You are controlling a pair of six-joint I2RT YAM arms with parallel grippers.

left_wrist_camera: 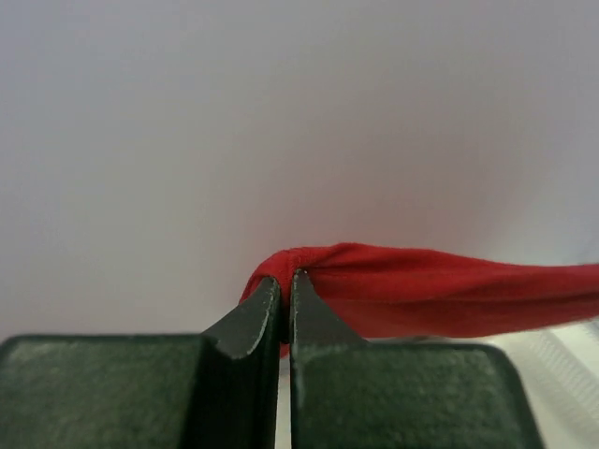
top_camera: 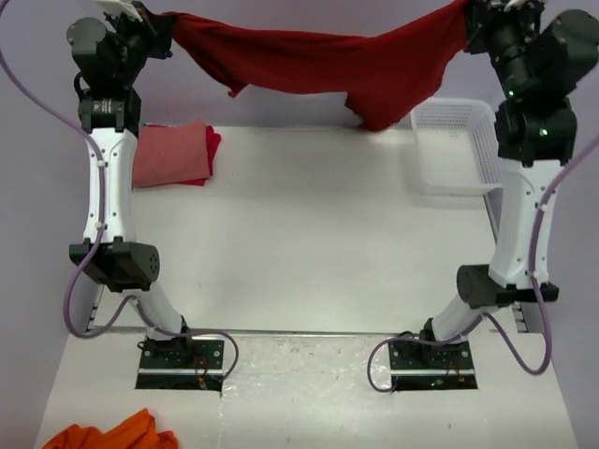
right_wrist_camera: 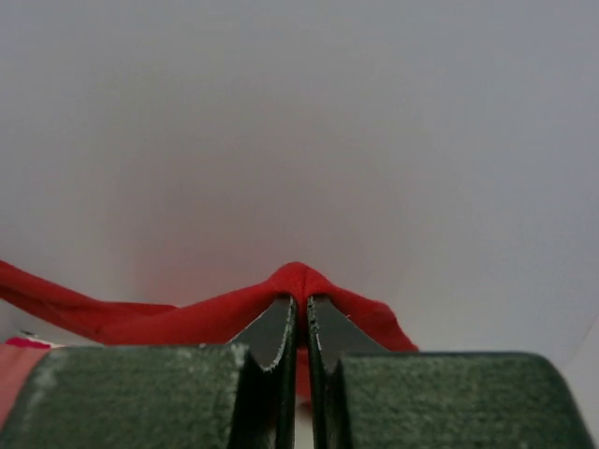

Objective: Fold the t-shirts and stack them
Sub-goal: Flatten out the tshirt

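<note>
1. Seen from overhead, a red t-shirt (top_camera: 328, 70) is hanging in the air at 12 o'clock, stretched like a sagging banner between the two raised arms, above the far edge of the white desk (top_camera: 309, 243).
2. The left fingers (left_wrist_camera: 257, 318) are pressing together on one bunched end of this shirt at 11 o'clock. In the left wrist view the cloth (left_wrist_camera: 449, 295) is pinched at the fingertips and is running away toward 3 o'clock.
3. The right fingers (right_wrist_camera: 271, 332) are clamping the other end at 1 o'clock. In the right wrist view the cloth (right_wrist_camera: 187, 318) is humping over the fingertips and is trailing off toward 9 o'clock.
4. The shirt's lowest fold is drooping right of center, just beside a white mesh basket (top_camera: 479, 150) sitting at 2 o'clock.
5. At 10 o'clock a folded salmon-pink t-shirt (top_camera: 168, 154) is lying on the desk, with a second red t-shirt (top_camera: 213, 150) showing along its right edge, apparently beneath it.
6. At 7 o'clock, on the near edge, a crumpled orange cloth (top_camera: 108, 437) is lying partly out of view.
</note>
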